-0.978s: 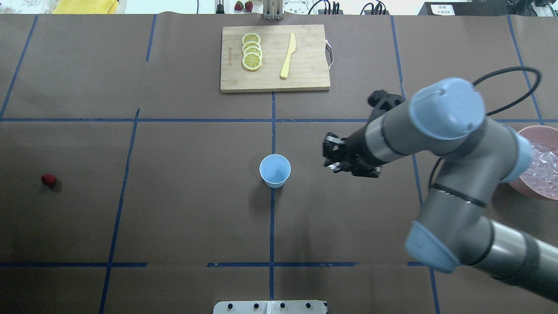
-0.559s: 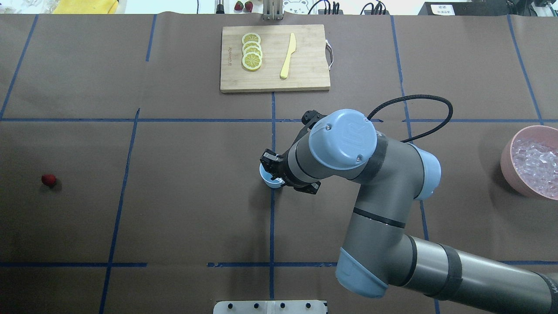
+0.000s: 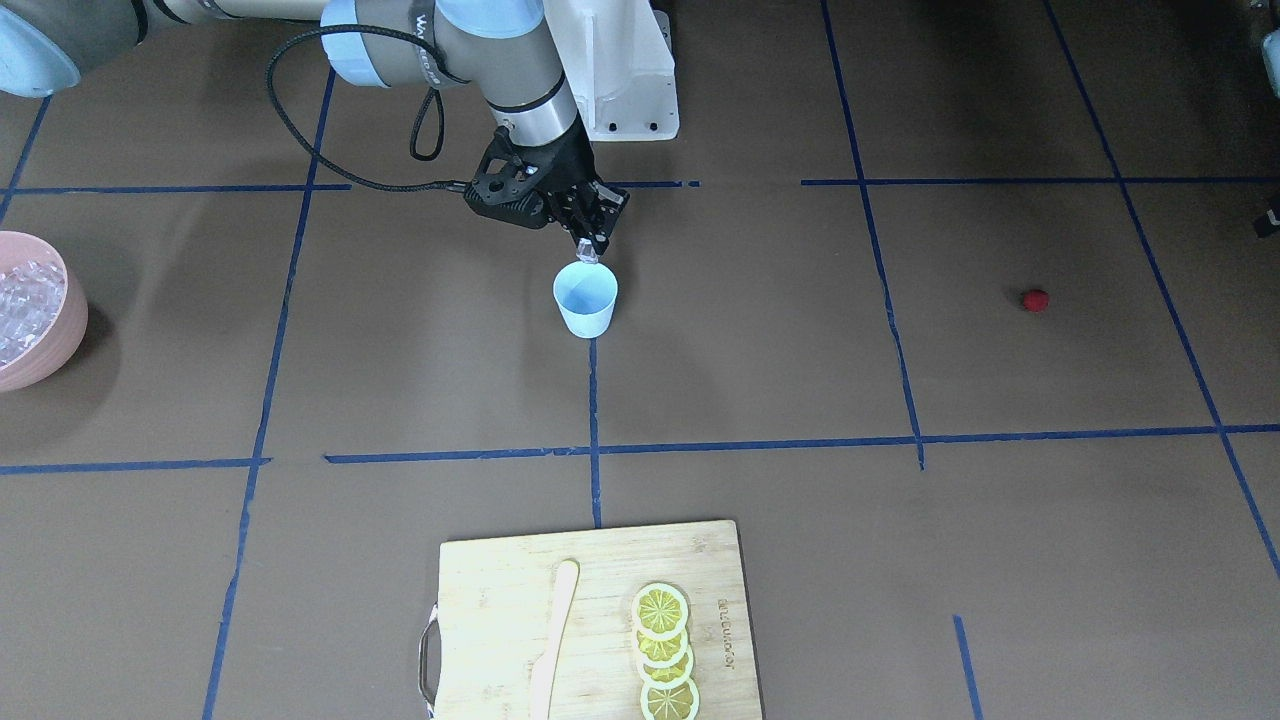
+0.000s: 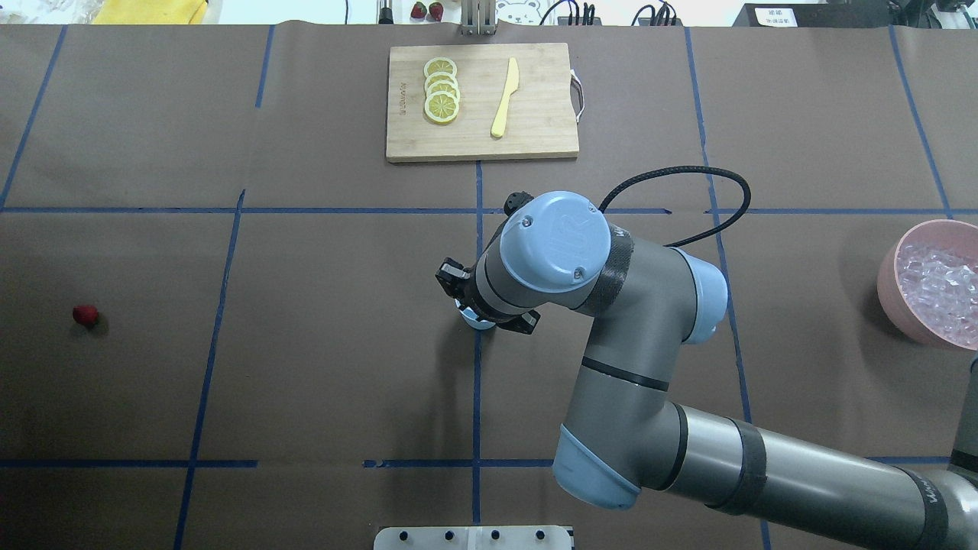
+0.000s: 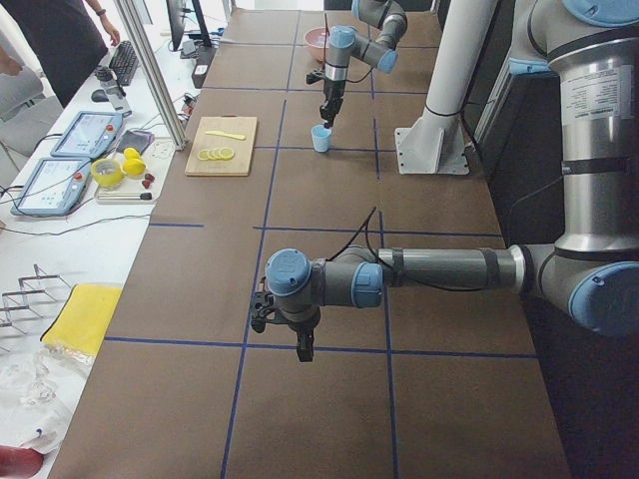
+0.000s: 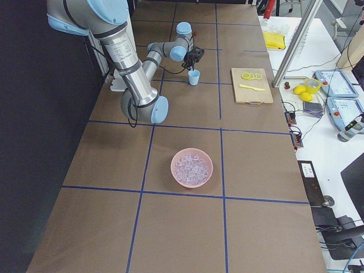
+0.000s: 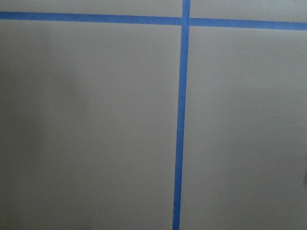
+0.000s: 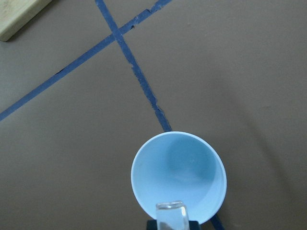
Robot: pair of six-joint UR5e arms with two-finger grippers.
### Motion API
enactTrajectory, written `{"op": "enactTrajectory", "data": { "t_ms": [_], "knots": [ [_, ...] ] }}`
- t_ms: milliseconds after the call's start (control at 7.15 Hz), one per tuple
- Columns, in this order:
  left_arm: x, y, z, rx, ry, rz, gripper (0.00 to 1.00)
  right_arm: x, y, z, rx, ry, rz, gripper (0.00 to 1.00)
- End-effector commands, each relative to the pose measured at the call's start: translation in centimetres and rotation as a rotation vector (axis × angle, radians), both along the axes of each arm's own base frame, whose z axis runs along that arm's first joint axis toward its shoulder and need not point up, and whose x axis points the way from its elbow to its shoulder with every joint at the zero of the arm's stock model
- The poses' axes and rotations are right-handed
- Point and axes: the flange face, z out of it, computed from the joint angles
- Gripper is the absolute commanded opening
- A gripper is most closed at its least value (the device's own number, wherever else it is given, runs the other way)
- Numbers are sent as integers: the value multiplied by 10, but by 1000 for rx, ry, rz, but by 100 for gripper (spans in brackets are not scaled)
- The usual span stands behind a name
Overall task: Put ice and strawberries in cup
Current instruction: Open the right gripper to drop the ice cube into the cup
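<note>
The light blue cup point(image 3: 585, 300) stands upright at the table's middle, and nothing shows inside it in the right wrist view point(image 8: 178, 177). My right gripper point(image 3: 590, 248) hangs just above its rim on the robot's side, shut on a clear ice cube point(image 8: 171, 212). More ice fills the pink bowl point(image 4: 886, 275) at the table's right end. One red strawberry point(image 4: 85, 315) lies alone far to the left. My left gripper point(image 5: 303, 349) points down over bare table in the exterior left view; I cannot tell whether it is open or shut.
A wooden cutting board point(image 4: 535, 137) with lemon slices point(image 4: 442, 90) and a yellow knife point(image 4: 505, 98) lies at the far side of the table. Blue tape lines cross the brown table cover. A person stands by the side bench point(image 5: 60, 40).
My right arm has swung left from near the pink bowl to above the cup, carrying the ice cube. The strawberry and the cup have not moved.
</note>
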Motion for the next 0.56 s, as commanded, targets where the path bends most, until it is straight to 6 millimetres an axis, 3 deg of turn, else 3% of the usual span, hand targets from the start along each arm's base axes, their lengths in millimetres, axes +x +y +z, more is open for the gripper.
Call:
{"op": "enactTrajectory", "data": {
  "t_ms": [0,140,280,419],
  "knots": [
    [0,0,1,-1,0,1,100,-2,-2,4,3,10,5,23],
    [0,0,1,-2,0,1,100,-4,-3,4,1,13,5,55],
    [0,0,2,-4,0,1,100,-4,-2,4,0,13,4,68],
    [0,0,1,-3,0,0,100,-4,-3,5,1,15,5,73]
  ]
}}
